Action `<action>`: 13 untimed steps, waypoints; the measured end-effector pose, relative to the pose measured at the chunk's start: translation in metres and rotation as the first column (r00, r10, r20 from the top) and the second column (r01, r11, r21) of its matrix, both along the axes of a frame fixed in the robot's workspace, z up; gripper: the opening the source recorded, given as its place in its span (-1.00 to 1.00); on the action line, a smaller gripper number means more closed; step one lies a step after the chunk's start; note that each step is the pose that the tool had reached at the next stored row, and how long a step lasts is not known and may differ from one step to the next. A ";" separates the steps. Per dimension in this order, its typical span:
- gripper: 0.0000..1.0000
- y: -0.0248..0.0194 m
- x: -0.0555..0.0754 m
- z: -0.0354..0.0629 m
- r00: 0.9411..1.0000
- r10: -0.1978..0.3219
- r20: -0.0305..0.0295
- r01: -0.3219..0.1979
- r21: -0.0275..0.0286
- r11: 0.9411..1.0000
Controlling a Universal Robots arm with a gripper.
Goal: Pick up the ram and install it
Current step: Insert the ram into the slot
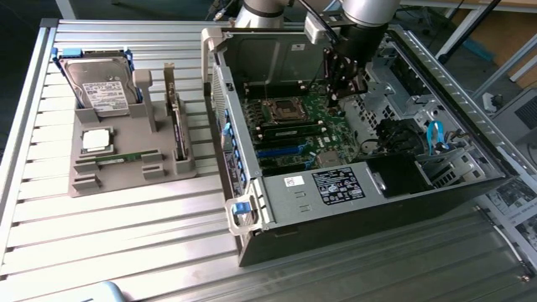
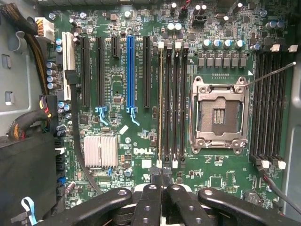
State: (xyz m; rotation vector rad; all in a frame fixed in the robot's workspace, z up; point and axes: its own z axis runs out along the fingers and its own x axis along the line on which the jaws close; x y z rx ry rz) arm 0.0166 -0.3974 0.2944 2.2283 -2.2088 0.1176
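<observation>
The tool is clenched, holding nothing, above the motherboard inside the open computer case. The ram sits seated in a memory slot at the tool's twelve o'clock.

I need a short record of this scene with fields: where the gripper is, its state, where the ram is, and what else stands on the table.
gripper position: gripper hangs inside the open computer case, above the motherboard
gripper state: shut, nothing seen between the fingers
ram: a stick sits edge-on in the first memory slot beside the empty processor socket
holder: grey holder at the exterior view's left carries a hard drive and a square silver chip
</observation>
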 end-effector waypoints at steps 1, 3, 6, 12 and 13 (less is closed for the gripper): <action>-0.79 0.0001 0.000 0.0000 1.000 0.000 0.000 0.000 0.000 1.000; -0.79 0.0002 0.002 0.0000 1.000 0.000 0.000 0.000 -0.001 1.000; -0.79 0.0002 0.003 0.0000 1.000 0.000 0.000 0.000 -0.002 1.000; -0.79 0.0003 0.006 0.0000 1.000 0.000 0.000 0.000 -0.004 1.000; -0.79 0.0004 0.007 -0.0001 1.000 0.000 0.000 0.000 -0.004 1.000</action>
